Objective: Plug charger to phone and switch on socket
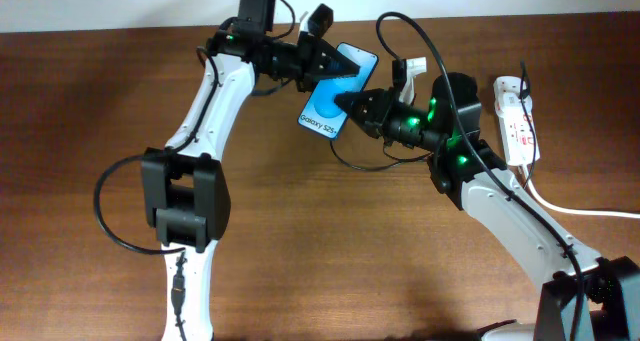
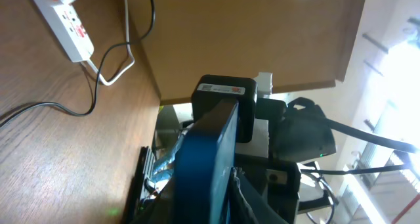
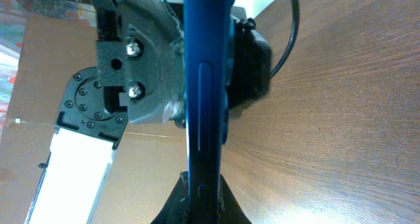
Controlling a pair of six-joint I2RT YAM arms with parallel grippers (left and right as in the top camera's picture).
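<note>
Left gripper is part open around the upper end of the phone, which is held tilted off the table. Right gripper is closed, tips clamping the phone around its middle. The socket is lying well apart, far right.

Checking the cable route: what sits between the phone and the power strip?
Overhead view: the right arm's wrist, green lights lit, stands between phone and power strip.

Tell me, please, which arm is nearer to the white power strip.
Right. The right arm is just beside the power strip; the left arm is farther off, beyond the phone.
</note>
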